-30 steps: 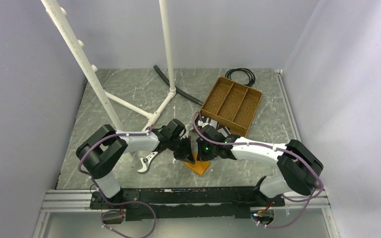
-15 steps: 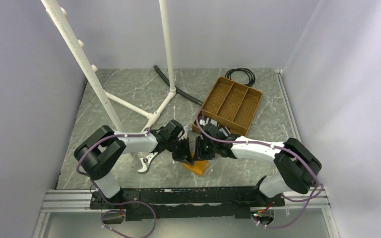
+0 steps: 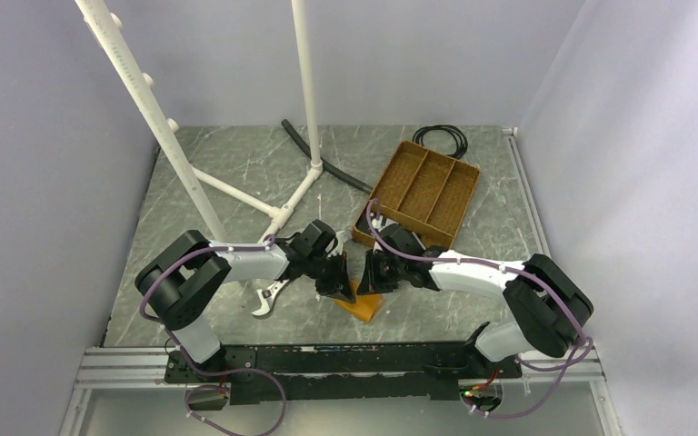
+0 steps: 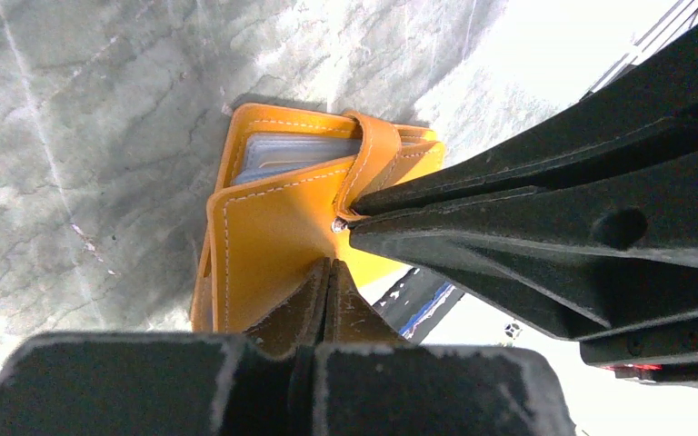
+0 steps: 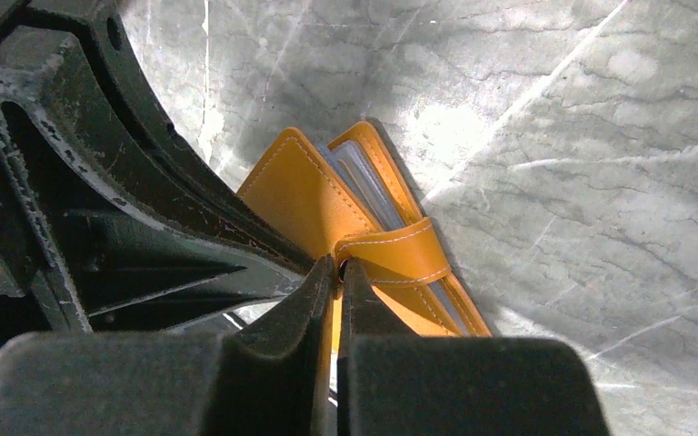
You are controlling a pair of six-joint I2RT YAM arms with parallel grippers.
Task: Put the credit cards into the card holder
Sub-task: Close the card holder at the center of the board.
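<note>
**Two claws, one wallet.** The orange card holder (image 3: 364,307) lies on the marble-look table (image 3: 236,173) just ahead of the arm bases, and only your right gripper has hold of it. Your left gripper (image 4: 327,271) is shut, its tips pressing on the face of the front cover. Your right gripper (image 5: 338,269) is clamped on the snap end of the strap (image 5: 391,250). The cover stands slightly raised, showing bluish sleeves (image 4: 291,150) inside.

No credit cards show plainly. A dark sliver (image 4: 423,298) under the holder in the left wrist view may be one, but too little is visible to say.

The grip is your likeliest trouble, since the right gripper has only the end of the strap and the left just presses on the cover. If you pull the arms apart unevenly, one may slip off. If the snap resists, the whole holder may lift or skid toward the near rail. The fingertips also sit almost touching, so a small misjudged move could knock them together.
</note>
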